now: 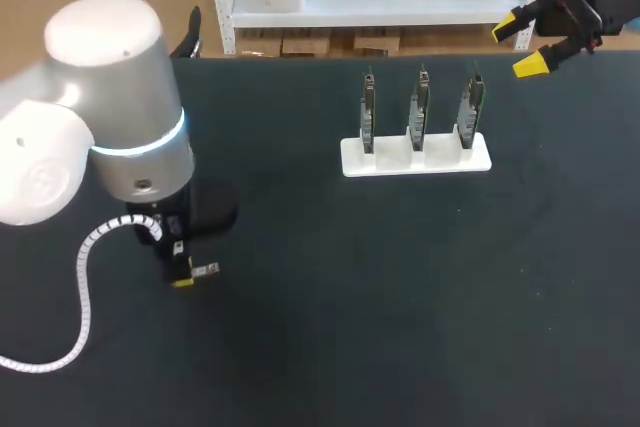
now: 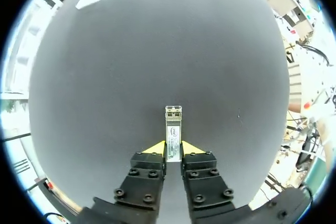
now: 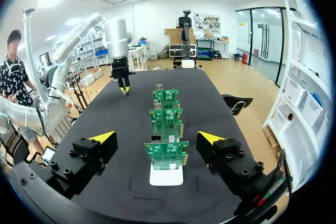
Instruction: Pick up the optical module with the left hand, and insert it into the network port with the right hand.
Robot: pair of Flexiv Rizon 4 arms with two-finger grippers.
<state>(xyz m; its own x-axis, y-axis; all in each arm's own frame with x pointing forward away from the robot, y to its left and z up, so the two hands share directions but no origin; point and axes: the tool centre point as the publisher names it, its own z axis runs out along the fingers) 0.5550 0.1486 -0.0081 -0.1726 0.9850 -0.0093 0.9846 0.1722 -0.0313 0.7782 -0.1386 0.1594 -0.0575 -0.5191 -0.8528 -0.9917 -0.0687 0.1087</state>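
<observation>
Okay, the left gripper (image 1: pixel 183 275) sits at the lower left of the head view, low over the black table (image 1: pixel 420 307), pinching the optical module (image 2: pixel 173 124) from both sides (its metal end sticks out past the yellow tips). The right gripper (image 1: pixel 521 45) hangs at the upper right, fingers spread wide, holding nothing. Three green circuit boards (image 1: pixel 419 107) stand upright in a white stand (image 1: pixel 350 159) at upper middle.

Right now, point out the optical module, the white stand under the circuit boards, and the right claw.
optical module (image 2: pixel 173 135): left wrist view, on its labelled top face.
white stand (image 1: pixel 442 160): head view, on the bare front of its base.
right claw (image 1: pixel 518 46): head view, midway between its yellow tips.
</observation>
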